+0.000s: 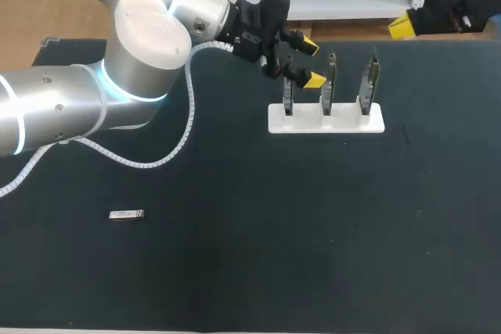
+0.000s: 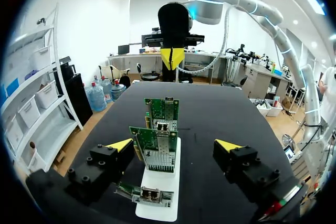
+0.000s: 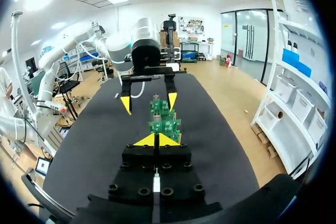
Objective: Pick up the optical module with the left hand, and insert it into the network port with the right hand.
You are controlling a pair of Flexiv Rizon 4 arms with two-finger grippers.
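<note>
The optical module, a small silver bar, lies on the black table at the front left, far from both grippers. My left gripper hangs open over the left end of a white stand. The stand holds three upright green network cards. In the left wrist view the left gripper has nothing between its fingers, and the cards stand in a row under and ahead of it. Beyond them my right gripper faces it. That gripper is shut and empty; the left gripper shows past the cards.
The white cable of the left arm loops over the table's left half. In the head view my right gripper shows as a black body with a yellow tip at the table's far edge. Bare black tabletop spreads across the front and right.
</note>
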